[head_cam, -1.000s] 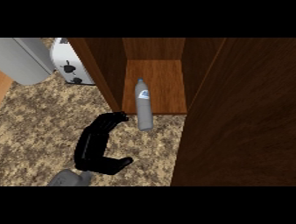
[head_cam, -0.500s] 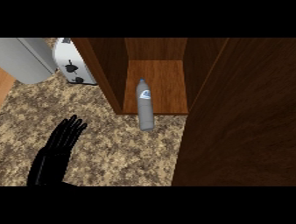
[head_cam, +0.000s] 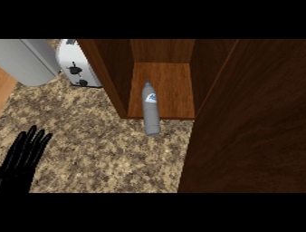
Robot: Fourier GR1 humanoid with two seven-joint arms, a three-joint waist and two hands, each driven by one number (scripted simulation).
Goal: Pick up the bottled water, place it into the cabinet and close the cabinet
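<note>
I count one bottled water [head_cam: 150, 108], one cabinet [head_cam: 162, 79], and one hand in my view. The bottled water lies on its side, with the cap end on the cabinet's wooden floor and the bottom end out over the front edge, above the speckled tabletop [head_cam: 95, 136]. So it is half in the cabinet and half out.

The left hand [head_cam: 18, 165] shows at the lower left corner, well apart from the bottle. Its fingers are straight and spread, and they hold nothing. I do not see the right hand.

The cabinet door [head_cam: 256, 122] stands open at the right side and fills much of the view there. Its edge is just beside the bottle's bottom end. At the upper left I see one white toaster [head_cam: 75, 68], touching or nearly touching the cabinet's left wall, and one grey appliance [head_cam: 18, 59] beside it. Between the left hand and the bottle there is open tabletop.
</note>
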